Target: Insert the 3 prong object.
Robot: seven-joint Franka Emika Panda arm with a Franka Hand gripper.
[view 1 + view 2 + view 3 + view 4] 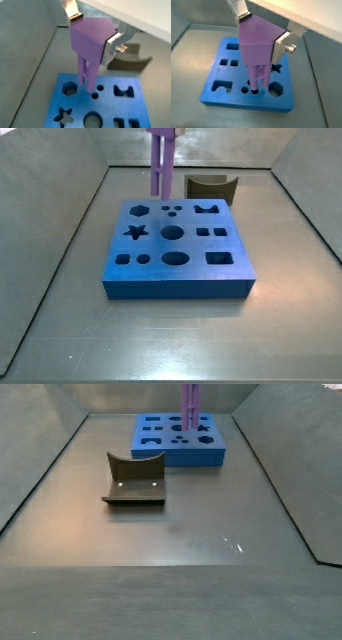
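My gripper (261, 32) clamped on 3 prong object (259, 52), both wrist views confirm. Piece hangs below fingers (69, 8), long axis vertical, prong tips in the air above blue block, to the hexagon side of the small round holes (246, 90), upper centre in side view. Judgement: sideways shift, then descent; seating depth unclear.

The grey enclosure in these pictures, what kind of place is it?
Probably a robot test cell for insertion tasks, not a home or shop. Bare grey walls box in a plain floor. It holds only a blue block with shaped holes, a dark brown curved block, and the gripper holding the 3 prong object above the block.
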